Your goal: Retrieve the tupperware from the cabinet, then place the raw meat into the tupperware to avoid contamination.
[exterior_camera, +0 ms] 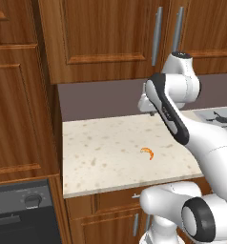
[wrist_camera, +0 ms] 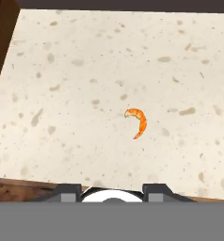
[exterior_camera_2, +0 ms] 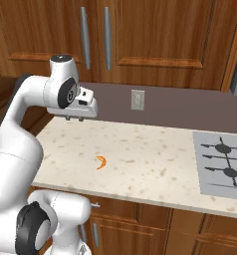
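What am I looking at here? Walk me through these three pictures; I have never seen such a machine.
It is a white robot arm on a driving base in a simulated kitchen. Two pictures come from cameras on the base, behind the arm to its left and right. The third comes from a camera on the hand, looking down at the counter. On the counter lies one small orange shrimp, the raw meat. Above are the closed cabinet doors, and a stove sits at the right. The gripper hangs above the counter, apart from the shrimp, and holds nothing.
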